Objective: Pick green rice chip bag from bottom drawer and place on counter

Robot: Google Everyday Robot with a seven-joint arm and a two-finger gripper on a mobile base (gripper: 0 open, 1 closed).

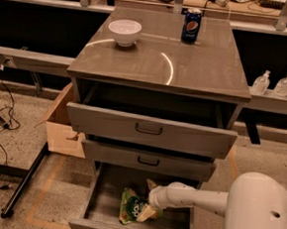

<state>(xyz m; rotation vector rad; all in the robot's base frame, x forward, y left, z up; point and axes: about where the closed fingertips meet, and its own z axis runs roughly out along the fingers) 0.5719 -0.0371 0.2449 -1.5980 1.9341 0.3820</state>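
The green rice chip bag (132,205) lies crinkled on the grey floor of the open bottom drawer (104,205), left of centre. My gripper (148,202) reaches in from the right on a white arm and sits over the bag's right edge, one tan finger (145,213) lying on the bag and the other (152,185) behind it. The jaws stand apart around the bag's right side. The counter (197,66) is the glossy grey-brown top of the cabinet, high above the drawer.
A white bowl (124,32) and a blue soda can (191,25) stand at the back of the counter. The top drawer (149,130) and middle drawer (147,159) are pulled out and overhang the bottom drawer. A cardboard box (63,125) stands left of the cabinet.
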